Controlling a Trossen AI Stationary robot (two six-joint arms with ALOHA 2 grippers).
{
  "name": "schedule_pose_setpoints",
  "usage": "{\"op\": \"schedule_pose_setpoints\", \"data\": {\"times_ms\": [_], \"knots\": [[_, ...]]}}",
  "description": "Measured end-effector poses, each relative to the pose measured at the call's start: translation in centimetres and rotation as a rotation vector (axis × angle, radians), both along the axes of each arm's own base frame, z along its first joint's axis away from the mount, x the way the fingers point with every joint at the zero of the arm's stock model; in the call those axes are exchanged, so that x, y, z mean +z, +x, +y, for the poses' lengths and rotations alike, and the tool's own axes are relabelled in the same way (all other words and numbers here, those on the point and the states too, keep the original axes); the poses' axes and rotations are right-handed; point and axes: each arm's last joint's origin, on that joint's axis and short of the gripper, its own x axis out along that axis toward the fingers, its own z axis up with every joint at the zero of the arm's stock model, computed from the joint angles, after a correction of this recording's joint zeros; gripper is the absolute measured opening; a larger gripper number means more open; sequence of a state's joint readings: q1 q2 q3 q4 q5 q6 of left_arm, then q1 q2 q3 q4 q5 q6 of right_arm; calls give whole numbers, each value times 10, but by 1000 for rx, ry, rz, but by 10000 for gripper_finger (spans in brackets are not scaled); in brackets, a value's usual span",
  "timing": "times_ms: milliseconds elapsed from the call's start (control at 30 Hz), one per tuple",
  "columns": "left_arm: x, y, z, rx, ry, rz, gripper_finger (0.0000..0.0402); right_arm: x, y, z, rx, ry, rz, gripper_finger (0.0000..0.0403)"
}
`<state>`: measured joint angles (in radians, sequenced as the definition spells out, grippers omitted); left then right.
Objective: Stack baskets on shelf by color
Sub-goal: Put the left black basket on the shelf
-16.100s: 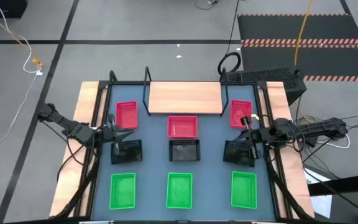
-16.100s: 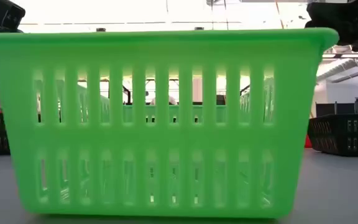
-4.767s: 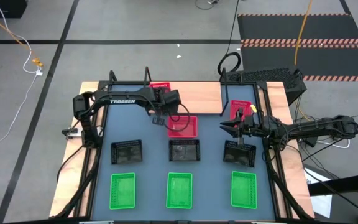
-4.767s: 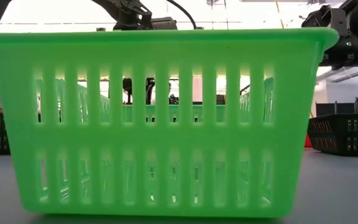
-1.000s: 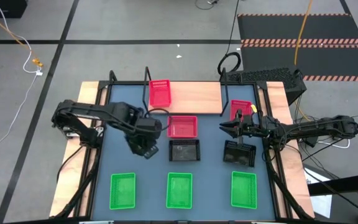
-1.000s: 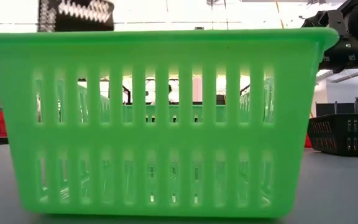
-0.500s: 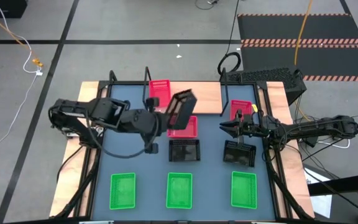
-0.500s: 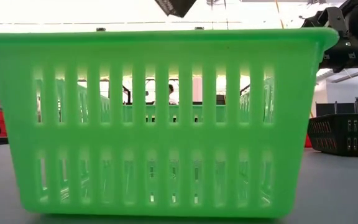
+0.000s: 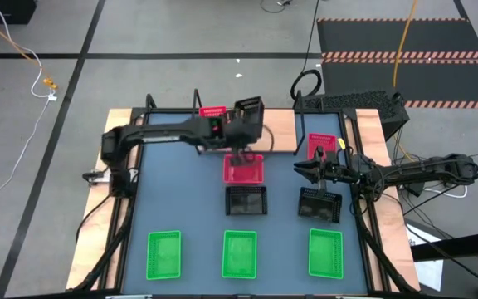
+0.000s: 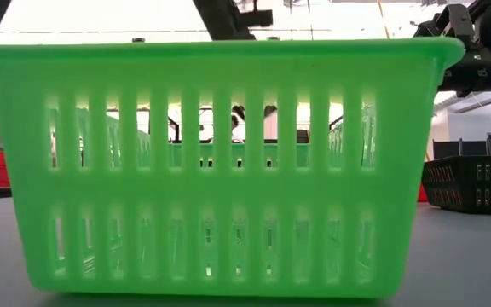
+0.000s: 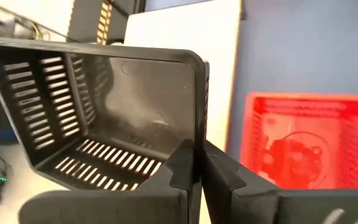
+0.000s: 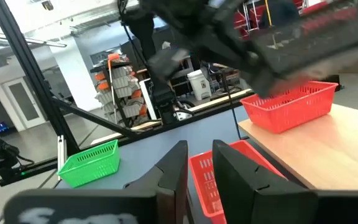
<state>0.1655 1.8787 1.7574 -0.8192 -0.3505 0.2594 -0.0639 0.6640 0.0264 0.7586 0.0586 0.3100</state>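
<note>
left hand point(image 11: 194, 163) clamped on black basket point(image 9: 248, 110), upper middle | set it flat on shelf point(image 9: 276, 130), beside red basket point(image 9: 212, 115) | right hand point(image 9: 301, 170) slightly open

Both arms are dark, near-black, built of slim tubular links with chunkier rounded joint housings. We see the left arm point(image 9: 168, 133) as a long matte black link with faint pale lettering along it, too small to read, and a small red and green light spot near its wrist block. The right arm point(image 9: 417, 173) looks the same black, with thin black cables looping off its base end and a small yellow tag near its wrist. Close up, the left gripper point(image 11: 194, 171) has two flat, angular matte-black fingers point(image 11: 180, 163) with chamfered tips. The right gripper point(image 12: 199, 168) fingers point(image 12: 174, 167) match: dark, blocky, smooth plastic, no visible screws.
</note>
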Motion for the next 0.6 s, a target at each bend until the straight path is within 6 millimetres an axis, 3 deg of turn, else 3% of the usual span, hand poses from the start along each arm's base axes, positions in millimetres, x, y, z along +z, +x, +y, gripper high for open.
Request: {"op": "schedule_pose_setpoints", "data": {"times_ms": [233, 600], "knots": [[-47, 18, 34, 63, -58, 77, 9, 0, 0, 0, -1, -2, 1, 71], [-68, 26, 42, 151, -100, 58, 40, -1, 0, -1, -51, -13, 10, 71]]}}
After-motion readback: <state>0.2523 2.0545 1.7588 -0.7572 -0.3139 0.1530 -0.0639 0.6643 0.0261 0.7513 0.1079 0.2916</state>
